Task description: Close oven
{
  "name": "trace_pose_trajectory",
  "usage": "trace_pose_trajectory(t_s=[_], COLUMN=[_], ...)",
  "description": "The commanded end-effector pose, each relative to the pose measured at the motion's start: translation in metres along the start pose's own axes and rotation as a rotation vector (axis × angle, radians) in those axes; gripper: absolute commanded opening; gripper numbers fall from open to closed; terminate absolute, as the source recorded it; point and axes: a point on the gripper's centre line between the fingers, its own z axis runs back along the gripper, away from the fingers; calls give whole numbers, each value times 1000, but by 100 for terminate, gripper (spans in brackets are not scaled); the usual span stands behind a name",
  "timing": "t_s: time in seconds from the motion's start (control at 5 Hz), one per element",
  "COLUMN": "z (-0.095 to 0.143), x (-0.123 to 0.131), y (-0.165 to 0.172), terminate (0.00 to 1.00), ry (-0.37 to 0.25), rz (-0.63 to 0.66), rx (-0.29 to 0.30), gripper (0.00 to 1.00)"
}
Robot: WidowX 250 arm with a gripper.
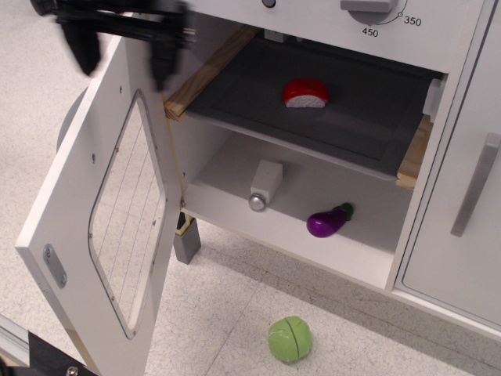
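The white toy oven [329,133] stands open. Its large white door [102,227] with the wire-lined window swings out to the left, inner face toward me. The dark inner tray [313,117] holds a red and white toy piece [305,92]. My black gripper [121,59] is blurred at the top left, above the door's top edge, with its fingers [163,66] pointing down and spread apart. It holds nothing.
On the oven's lower shelf lie a white block with a metal end [264,185] and a purple eggplant [329,221]. A green cabbage [290,338] lies on the floor in front. A narrow cabinet door with a straight grey bar handle [476,184] is at right.
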Motion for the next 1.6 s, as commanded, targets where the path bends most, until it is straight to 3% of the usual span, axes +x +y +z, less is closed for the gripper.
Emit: trace_pose_trajectory(t_s=[0.0, 0.6, 1.0, 1.4], z=[-24, -50, -26, -24], x=[12, 28, 47, 55], y=[8, -42, -92, -125], terminate=[0, 0, 0, 0], ry=[-36, -12, -31, -78], rz=[63, 215, 423, 528], rx=[-10, -45, -120, -118], gripper=[100, 100, 100, 100])
